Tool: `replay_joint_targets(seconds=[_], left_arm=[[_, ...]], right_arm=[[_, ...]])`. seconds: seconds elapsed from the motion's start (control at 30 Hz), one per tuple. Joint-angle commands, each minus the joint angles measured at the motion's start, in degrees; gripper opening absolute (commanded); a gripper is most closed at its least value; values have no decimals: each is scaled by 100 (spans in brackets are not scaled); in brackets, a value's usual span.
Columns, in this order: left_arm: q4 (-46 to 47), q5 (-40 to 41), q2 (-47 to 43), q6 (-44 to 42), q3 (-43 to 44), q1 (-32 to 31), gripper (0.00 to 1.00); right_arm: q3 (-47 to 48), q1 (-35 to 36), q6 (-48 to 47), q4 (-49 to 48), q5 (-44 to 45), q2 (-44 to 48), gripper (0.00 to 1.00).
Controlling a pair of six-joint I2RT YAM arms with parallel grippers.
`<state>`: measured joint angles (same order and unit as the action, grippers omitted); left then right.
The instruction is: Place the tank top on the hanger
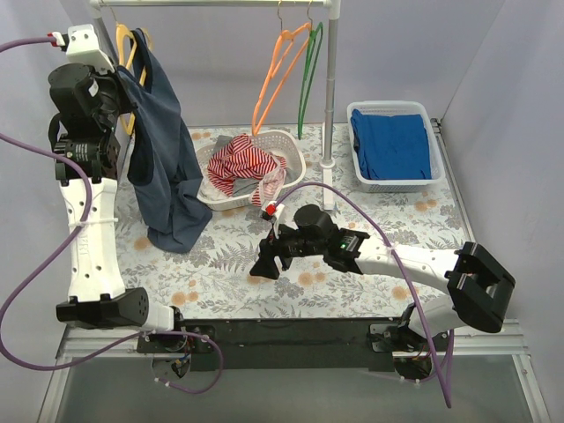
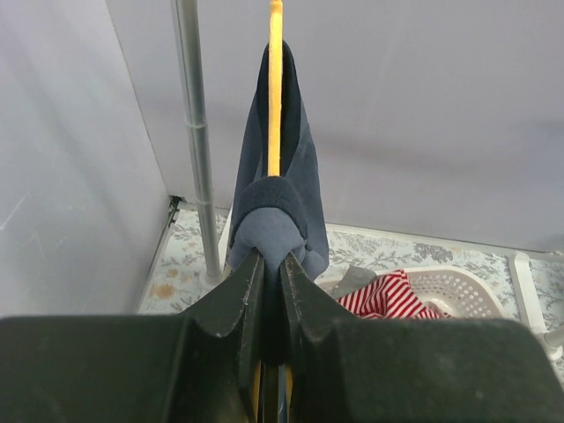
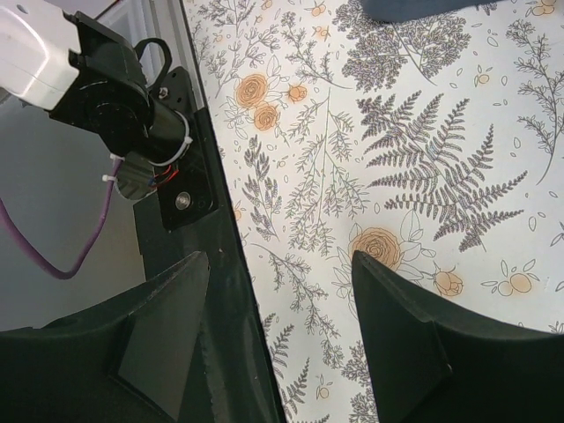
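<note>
top external: tank top on yellow hanger, left arm pinching at the shoulder

top external: tank top point(image 1: 163, 167) hangs at far left from the hanger point(image 1: 129, 48), which hooks onto the rail point(image 1: 220, 4). long axis vertical, straps up, hem down & touching the table point(image 1: 220, 273). left gripper point(image 1: 117, 88) is raised against the upper edge of the fabric. right gripper point(image 1: 264, 264) sits low over the table, well apart from the garment. orange hanger point(image 1: 278, 75) & green hanger point(image 1: 308, 75) hang further right, not involved.

left wrist: hanger seen edge-on, a thin yellow line running straight up. navy fabric wraps both sides of it. jaws pressed together on a fold of tank top, w/ a sliver of yellow between them lower down. pole point(image 2: 196, 132) stands to the left, striped garment point(image 2: 388, 295) in the basket point(image 2: 458, 286) below right.

right wrist: fingers point(image 3: 167, 308) spread wide, nothing between them, only floral table under them.

step, prob: seating the strap on the hanger's shoulder, near the end. next needs a clean let-go w/o dragging fabric off. can't tell if both straps sit right.
</note>
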<state>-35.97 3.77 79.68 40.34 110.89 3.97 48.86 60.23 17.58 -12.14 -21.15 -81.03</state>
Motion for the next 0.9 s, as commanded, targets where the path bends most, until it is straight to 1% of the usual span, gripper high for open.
replay_joint_targets(seconds=[0.0,0.1,0.23,0.4,0.6,0.73,0.87], left_arm=[[283,-43,153,-140,398,87,0],[213,-43,373,-131,574,104,0],[415,-69,487,-114,504,192,0],[415,-113,777,-105,767,306,0],[459,-219,909,-87,934,412,0],[476,-280,962,9,821,491,0],[564,-245,866,158,495,561,0]], right_arm=[[-70,7,-80,-201,-39,184,74],[-70,7,-80,-183,-65,176,74],[-61,7,-62,-183,-91,176,74],[-35,7,-62,-157,-117,114,74],[-61,7,-80,-148,-91,62,74],[-52,7,-71,-157,-109,0,74],[-43,7,-80,-148,-100,-61,74]])
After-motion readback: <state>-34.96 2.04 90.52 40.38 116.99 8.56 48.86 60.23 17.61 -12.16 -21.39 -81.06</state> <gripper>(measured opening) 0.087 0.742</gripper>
